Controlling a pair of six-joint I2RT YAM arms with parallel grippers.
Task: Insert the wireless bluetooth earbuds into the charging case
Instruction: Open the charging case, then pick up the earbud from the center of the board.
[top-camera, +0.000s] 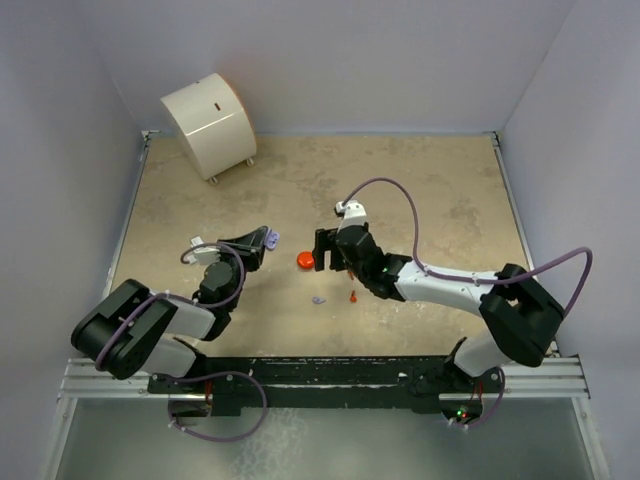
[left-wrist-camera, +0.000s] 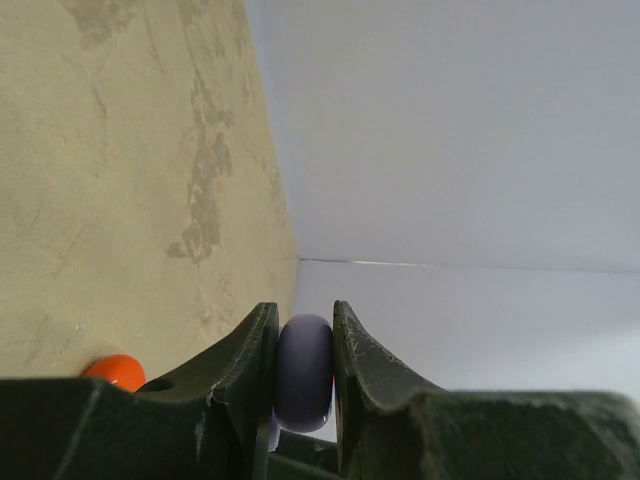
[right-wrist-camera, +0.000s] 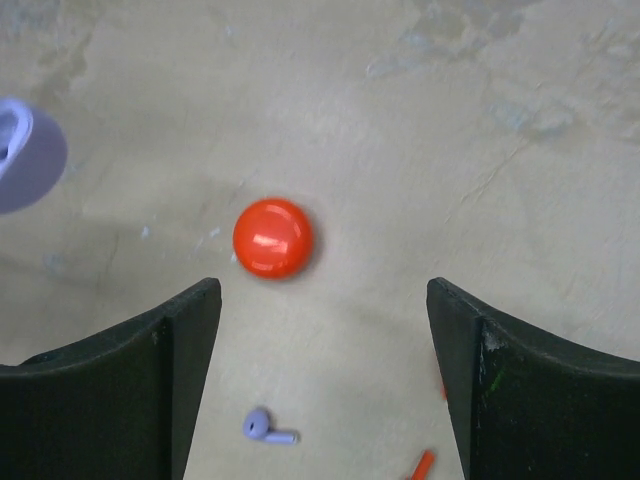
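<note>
My left gripper (top-camera: 262, 241) is shut on a lilac-purple round charging case (left-wrist-camera: 305, 370), pinched edge-on between its jaws above the table. An orange round case (right-wrist-camera: 272, 237) lies shut on the table just ahead of my right gripper (right-wrist-camera: 322, 295), which hangs open with nothing between its fingers. A lilac earbud (right-wrist-camera: 265, 428) lies on the table below the right gripper's left finger. A red-orange earbud (right-wrist-camera: 422, 463) shows only its stem at the bottom edge. From above, the lilac earbud (top-camera: 318, 299) and the red-orange earbud (top-camera: 353, 296) lie close together near the right gripper (top-camera: 330, 262).
A white drum-shaped device (top-camera: 208, 125) stands at the back left corner. Pale walls close the table on the left, back and right. The purple case (right-wrist-camera: 25, 155) held by the left arm shows at the left edge of the right wrist view.
</note>
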